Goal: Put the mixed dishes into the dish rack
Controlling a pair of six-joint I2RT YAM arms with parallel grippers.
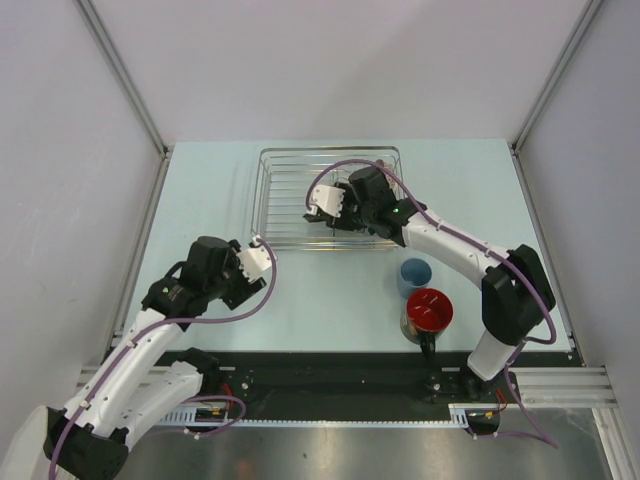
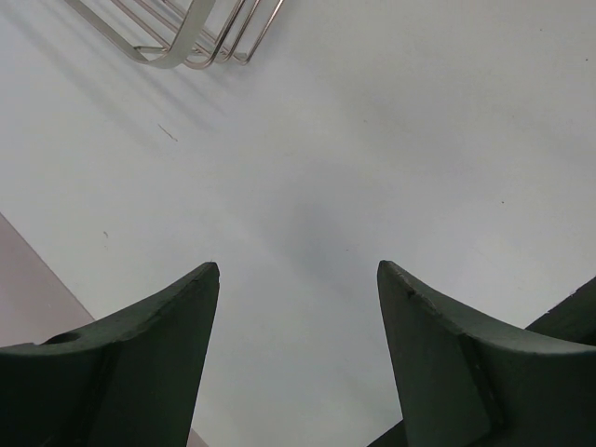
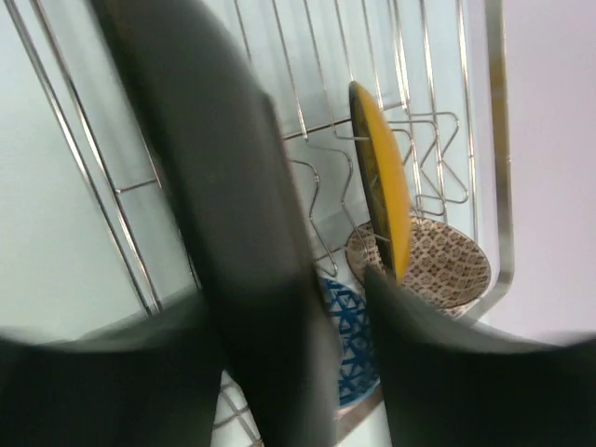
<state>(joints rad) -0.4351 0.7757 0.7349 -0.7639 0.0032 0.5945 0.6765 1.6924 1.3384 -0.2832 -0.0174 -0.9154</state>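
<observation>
The table [image 1: 330,300] carries everything, pale and bare between the left jaws, which stand wide open over it with nothing in them

The dish rack [image 1: 290,195] lies just ahead of the left jaws; in the left wrist view only its near corner [image 2: 177,47] shows, up and to the left of the open gap. The right jaws are inside the rack, over its wires and towards its near side

The right arm [image 1: 450,245] reaches across the rack's near rim, while the left arm [image 1: 140,350] stops short of the rack's near left corner

The square black plate with yellow round centre [image 3: 384,177] stands on edge in the rack [image 3: 498,140], straight ahead of the right jaws. Its lower edge comes down to the tip of the right-hand jaw, and whether the two touch cannot be told through the blur. The right jaws are apart, with a dark dish standing between them, and they clamp nothing

A dish with a blue lattice pattern [image 3: 349,326] shows beside that dark dish, low in the rack

The dark mug with red inside [image 1: 428,310] stands on the table outside the rack, well behind the right jaws, near that arm's elbow

The light blue cup [image 1: 415,272] is just beside the mug, on the side nearer the jaws

The speckled bowl [image 3: 447,265] sits in the rack beyond the plate, to the right of the right jaws
</observation>
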